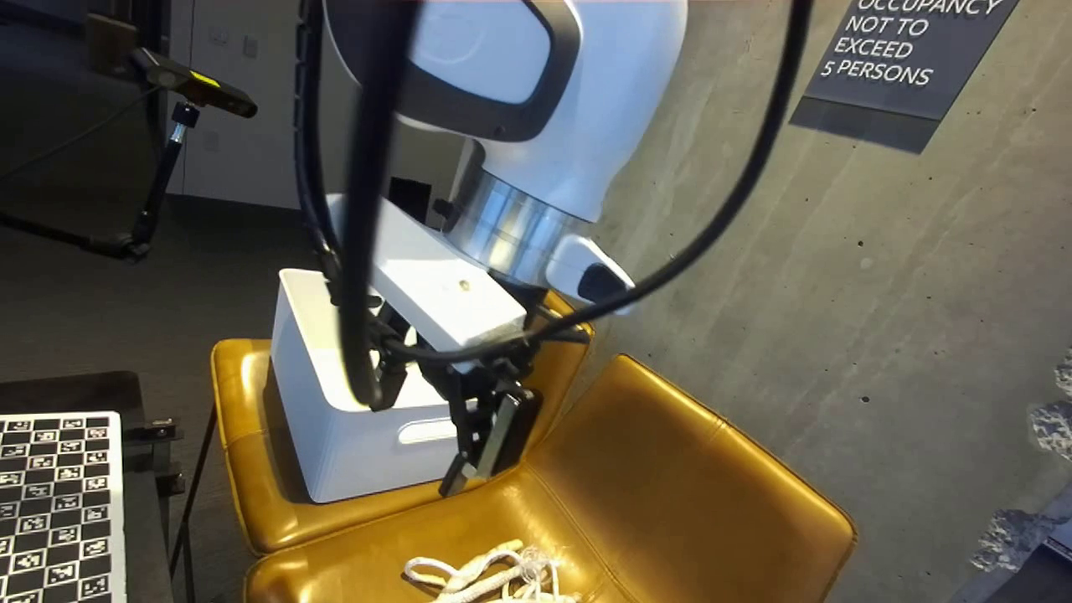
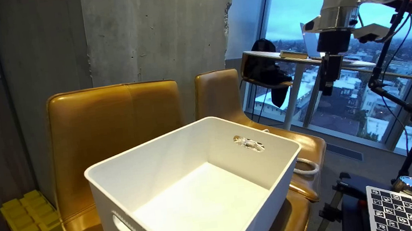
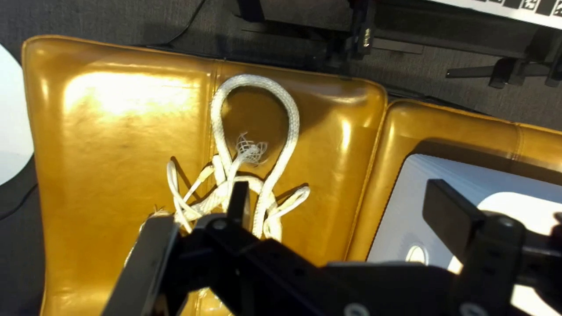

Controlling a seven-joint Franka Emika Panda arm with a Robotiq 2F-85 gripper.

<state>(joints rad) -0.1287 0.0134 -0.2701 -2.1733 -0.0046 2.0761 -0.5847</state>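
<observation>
Rope (image 3: 277, 172) lies loose on the chair seat (image 3: 109, 175), with nothing in my grip

I judge the step in hand to be an approach. My claw (image 2: 327, 88) hangs well above the seat in an exterior view, pointing down, its fingers spread wide apart and touching nothing that I can see. In the wrist view one finger overlaps the rope while the other shows against the white bin (image 3: 400, 206), which stands on the neighbouring chair (image 1: 243, 385). A hold on the rope would, I think, call for a sideways shift to bring it between my fingers, then a drop until they straddle a thick strand.

The rope looks soft and limp: off-white and braided, with one fat loop reaching toward the front edge of the seat. A frayed, wispy tuft sits inside that loop, and thinner cords curl out on both sides. My own finger hides its lower part, so I cannot tell how the rest is tangled.
</observation>
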